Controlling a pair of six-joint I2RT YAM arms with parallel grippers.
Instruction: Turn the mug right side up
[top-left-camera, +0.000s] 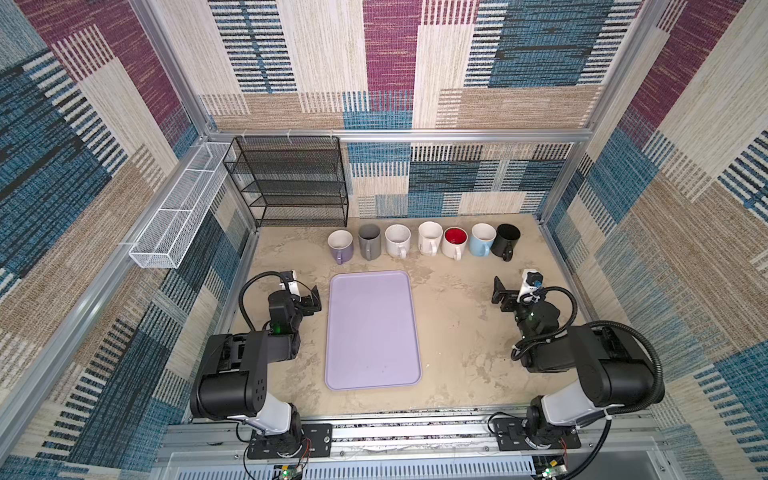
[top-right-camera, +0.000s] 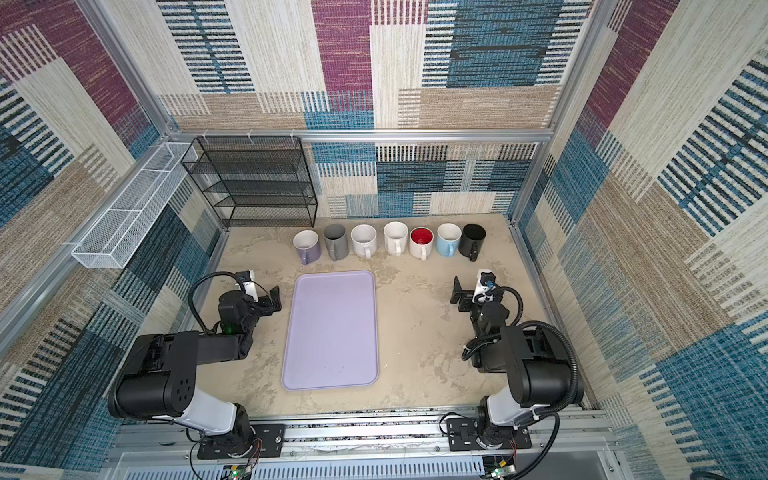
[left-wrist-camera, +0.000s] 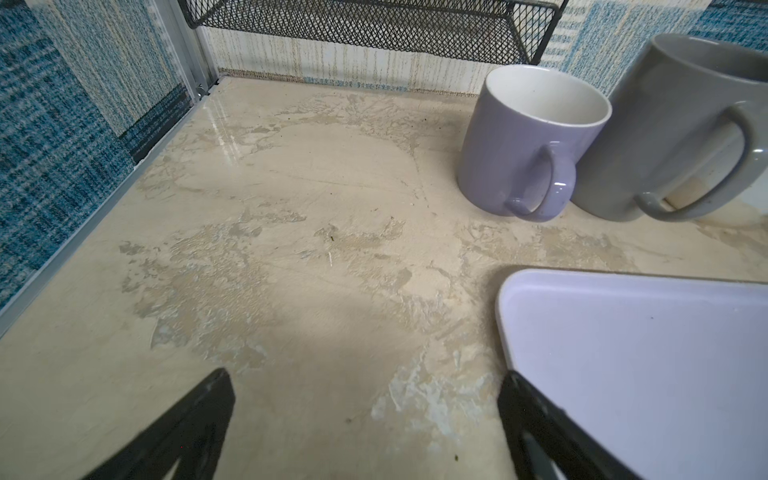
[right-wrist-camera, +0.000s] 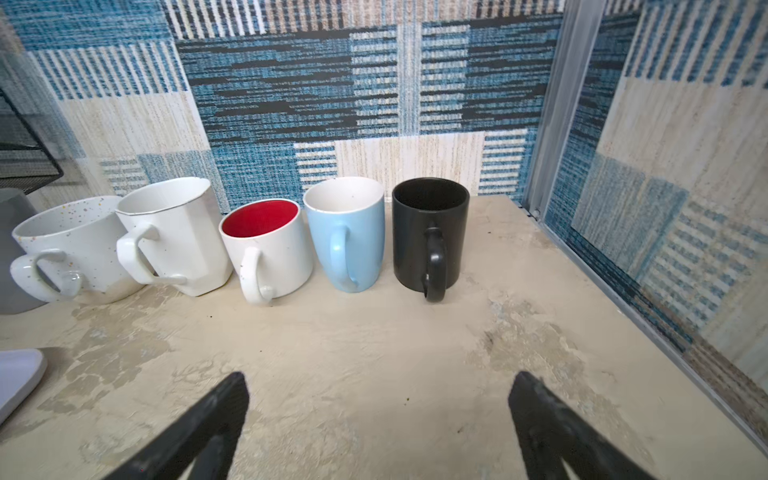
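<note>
Looking along the back of the desk (top-left-camera: 457, 340), finds seven mugs in one row, mouths up, handles toward the arms: purple mug (top-left-camera: 340, 246), grey mug (top-left-camera: 370, 242), speckled mug (top-left-camera: 397, 241), white mug (top-left-camera: 429, 237), red-lined mug (top-left-camera: 455, 243), blue mug (top-left-camera: 482, 240), black mug (top-left-camera: 506, 241). Shows none upside down in any view, so reads as finished, nothing plainly left to flip; cannot tell which one the task means. Shows the lilac tray (top-left-camera: 372, 332) bare. Holds nothing in the left tool (top-left-camera: 313, 300) or the right tool (top-left-camera: 500, 296), jaws of both spread wide, flanking the tray, well short of the row.
</note>
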